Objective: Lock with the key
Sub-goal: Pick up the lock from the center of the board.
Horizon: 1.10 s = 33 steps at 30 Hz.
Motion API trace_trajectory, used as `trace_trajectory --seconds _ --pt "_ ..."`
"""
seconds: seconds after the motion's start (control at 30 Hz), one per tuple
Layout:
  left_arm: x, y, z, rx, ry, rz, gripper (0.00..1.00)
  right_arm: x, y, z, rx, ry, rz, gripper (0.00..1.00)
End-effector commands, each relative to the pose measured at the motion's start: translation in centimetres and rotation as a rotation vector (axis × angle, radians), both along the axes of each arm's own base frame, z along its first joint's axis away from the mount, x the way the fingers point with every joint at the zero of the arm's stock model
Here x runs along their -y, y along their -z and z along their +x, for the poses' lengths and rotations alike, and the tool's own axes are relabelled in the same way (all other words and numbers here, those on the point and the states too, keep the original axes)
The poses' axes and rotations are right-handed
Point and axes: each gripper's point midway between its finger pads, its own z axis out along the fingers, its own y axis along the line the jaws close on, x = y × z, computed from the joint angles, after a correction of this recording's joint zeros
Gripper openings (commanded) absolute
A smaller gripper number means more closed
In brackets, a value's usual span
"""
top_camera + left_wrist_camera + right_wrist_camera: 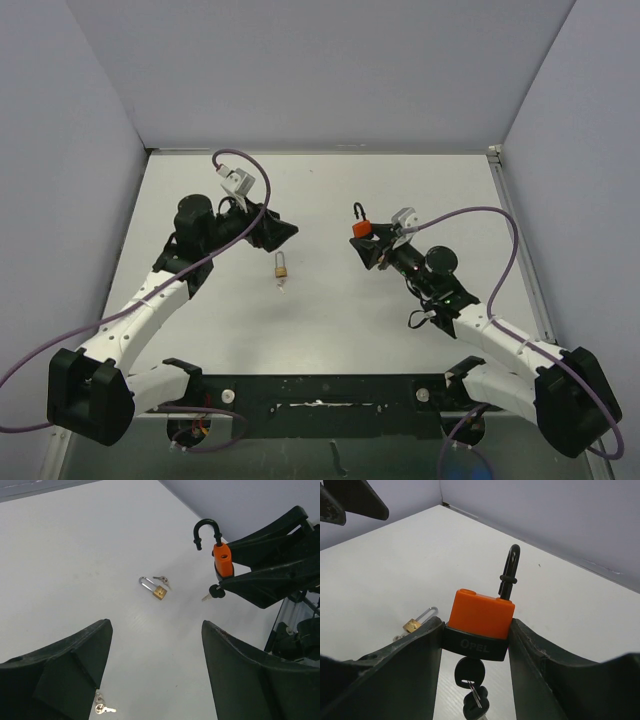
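Observation:
My right gripper (476,630) is shut on an orange padlock (481,612) with a black base, held off the table. Its black shackle (509,572) is swung open and stands upright. A black-headed key (469,671) sits in the keyhole underneath, with a second key hanging from its ring. The padlock also shows in the top view (362,228) and the left wrist view (223,560). My left gripper (156,630) is open and empty, in the top view (283,230) left of the padlock, facing it.
A small brass padlock (281,269) with a closed silver shackle lies on the white table between the arms, its small keys beside it (162,580). A loose pair of silver keys (102,706) lies under my left gripper. Walls enclose the table.

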Motion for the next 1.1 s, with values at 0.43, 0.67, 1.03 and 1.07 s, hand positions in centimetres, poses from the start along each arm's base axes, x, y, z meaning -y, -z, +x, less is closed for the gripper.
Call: trace_trajectory --seconds 0.43,0.67,1.03,1.07 --pt "3.0 -6.7 -3.7 0.154 0.304 -0.149 0.17 -1.2 -5.7 -4.0 0.231 -0.181 0.066 0.00" --pt "4.0 -8.2 -6.1 0.197 0.487 -0.208 0.24 -3.2 -7.1 -7.2 0.250 -0.391 0.095 0.00" --pt "6.1 -8.3 -10.4 0.285 0.712 -0.172 0.29 -4.2 -9.3 -9.5 0.267 -0.529 0.137 0.00" --pt "6.3 -8.2 -10.6 0.287 0.723 -0.168 0.30 -4.2 -9.4 -9.5 0.265 -0.536 0.138 0.00"
